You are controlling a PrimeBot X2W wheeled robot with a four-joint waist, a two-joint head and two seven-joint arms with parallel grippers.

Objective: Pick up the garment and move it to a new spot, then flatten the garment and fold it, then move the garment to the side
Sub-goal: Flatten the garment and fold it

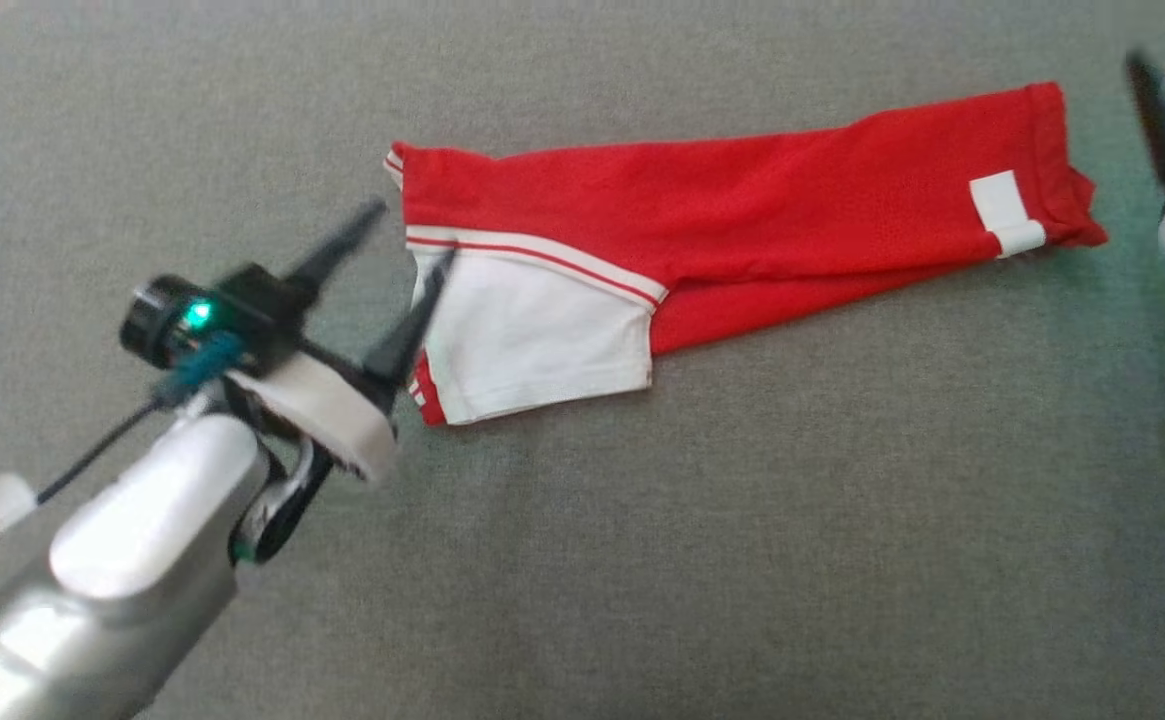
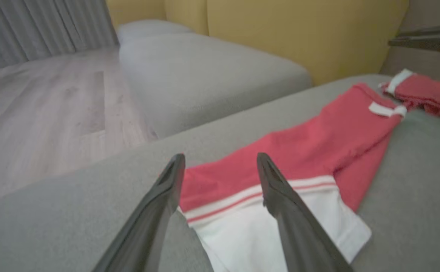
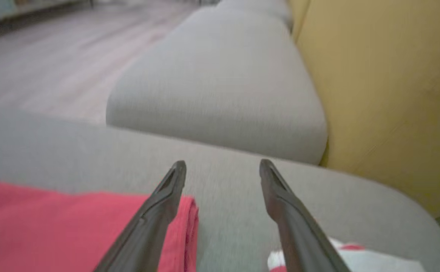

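Head view: I see the garment (image 1: 742,200) flat on the grey cushion (image 1: 642,550). Wrist views add a yellow backrest (image 2: 280,34); left gripper (image 2: 220,158) and right gripper (image 3: 223,165) jaws both wide, empty.

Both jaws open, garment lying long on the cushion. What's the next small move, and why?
Probably lower the left gripper onto the white end of the red garment and close: its jaws stand open at that end, and the garment lies flat but long, so folding it shorter seems due.
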